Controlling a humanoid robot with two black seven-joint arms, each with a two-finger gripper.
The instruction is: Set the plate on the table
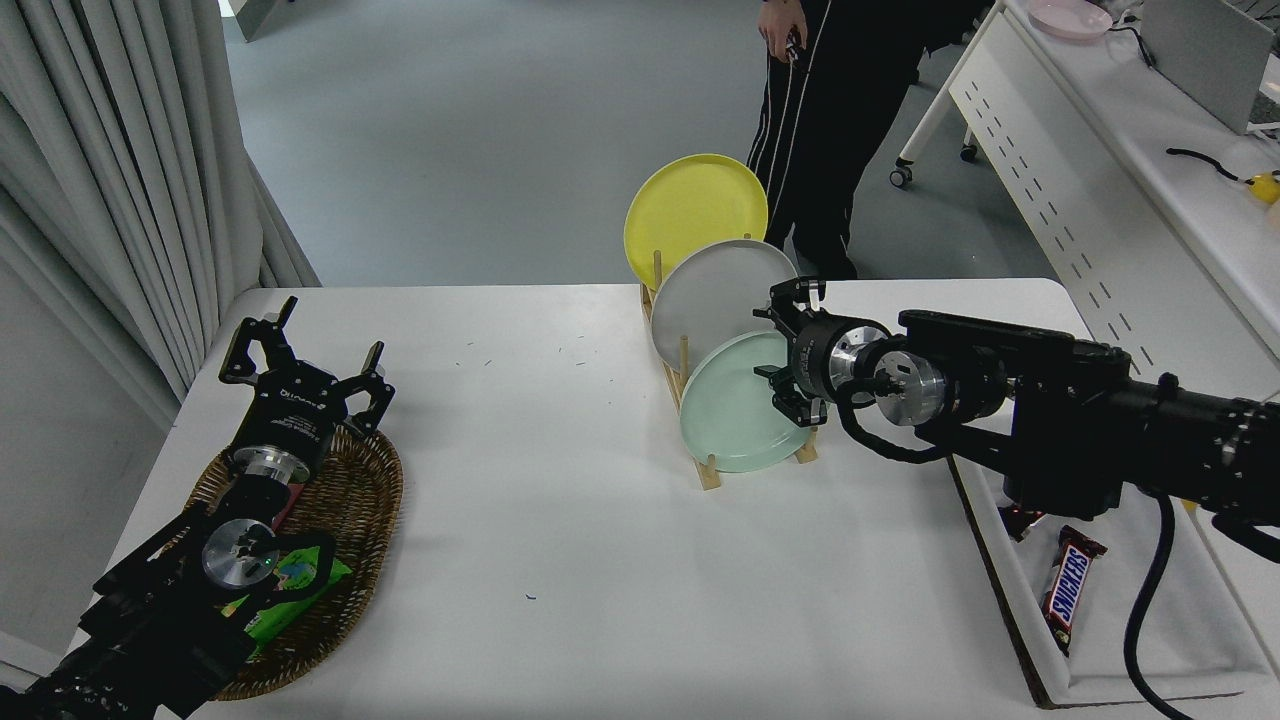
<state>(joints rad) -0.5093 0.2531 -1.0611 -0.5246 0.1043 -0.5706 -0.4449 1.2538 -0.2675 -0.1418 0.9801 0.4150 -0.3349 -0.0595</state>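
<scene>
The pale mint-green plate (735,415) stands on edge in the front slot of a wooden rack (709,473) on the white table (560,560). My right gripper (785,350) comes in from the right and is open. One finger is above and one below, at the plate's upper right rim. I cannot tell whether the fingers touch the plate. My left gripper (300,350) is parked at the lower left, open and empty.
A grey plate (715,290) and a yellow plate (690,210) stand behind in the same rack. A wicker basket (365,490) with snack packets lies under my left arm. A white tray (1120,640) holds a Snickers bar (1068,590). A person (830,110) stands beyond the table.
</scene>
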